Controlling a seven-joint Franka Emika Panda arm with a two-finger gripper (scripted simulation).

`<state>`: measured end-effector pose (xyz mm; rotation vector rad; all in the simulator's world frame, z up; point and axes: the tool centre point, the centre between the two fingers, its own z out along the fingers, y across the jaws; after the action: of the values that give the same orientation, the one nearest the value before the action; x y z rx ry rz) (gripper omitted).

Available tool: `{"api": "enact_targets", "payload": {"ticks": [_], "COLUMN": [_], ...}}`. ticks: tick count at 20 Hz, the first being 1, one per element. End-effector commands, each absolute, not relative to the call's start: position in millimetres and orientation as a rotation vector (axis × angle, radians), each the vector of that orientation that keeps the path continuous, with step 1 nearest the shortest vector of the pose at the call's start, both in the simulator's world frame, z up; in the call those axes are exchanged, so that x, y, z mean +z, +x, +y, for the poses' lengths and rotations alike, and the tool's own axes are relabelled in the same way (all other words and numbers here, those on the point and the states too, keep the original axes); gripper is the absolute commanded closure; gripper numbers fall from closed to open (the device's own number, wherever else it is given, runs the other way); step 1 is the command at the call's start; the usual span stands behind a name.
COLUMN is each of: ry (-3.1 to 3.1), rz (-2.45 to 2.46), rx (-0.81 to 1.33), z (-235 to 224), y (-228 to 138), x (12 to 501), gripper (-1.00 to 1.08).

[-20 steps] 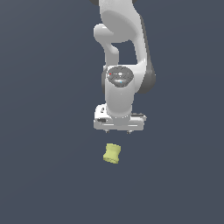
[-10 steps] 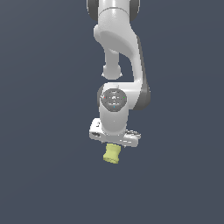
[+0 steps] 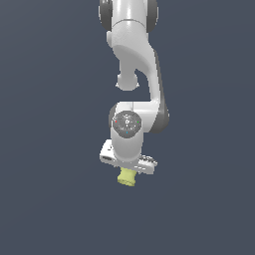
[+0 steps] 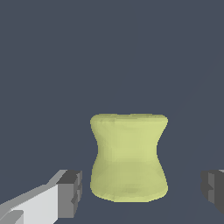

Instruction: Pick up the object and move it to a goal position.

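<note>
Where the white arm point(image 3: 133, 74) hangs down against a plain dark blue-grey ground, one item is recorded beneath it: the object point(image 3: 127, 177), a small pale yellow-green spool with a pinched waist and flared ends. In the exterior view it is seen directly under the gripper point(image 3: 128, 172), its upper end hidden behind the gripper's white body and its lower end projecting below, tilted slightly.

In the wrist view the object point(image 4: 128, 157) is shown between the two fingers, with its flared ends and narrow waist plainly visible. One dark grey pad point(image 4: 70, 193) on its white finger is seen on one side of the object, and a second pad point(image 4: 213, 190) on the other side, cut off by the picture's edge. A strip of background is visible between each pad and the object, so the fingers are recorded as spread wide, on either side of the object and not touching it. Nothing is held.
</note>
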<state>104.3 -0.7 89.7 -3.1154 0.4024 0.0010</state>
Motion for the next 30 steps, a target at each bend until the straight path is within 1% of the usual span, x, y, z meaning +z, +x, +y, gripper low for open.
{"api": "enact_targets", "payload": {"ticks": [1, 6, 14, 20, 21, 30], "ry": [-3.115, -3.115, -3.115, -3.115, -3.115, -3.115], "rz": [0.403, 0.403, 0.407, 0.407, 0.407, 0.407], "rx": [0.001, 0.001, 0.0, 0.0, 0.0, 0.0], "z": [-1, -1, -1, -1, -1, -1], "y": [104, 104, 104, 105, 105, 105], "x": [90, 80, 41, 39, 39, 39], "gripper": [-0.92, -0.92, -0.92, -0.92, 1.08, 1.08]}}
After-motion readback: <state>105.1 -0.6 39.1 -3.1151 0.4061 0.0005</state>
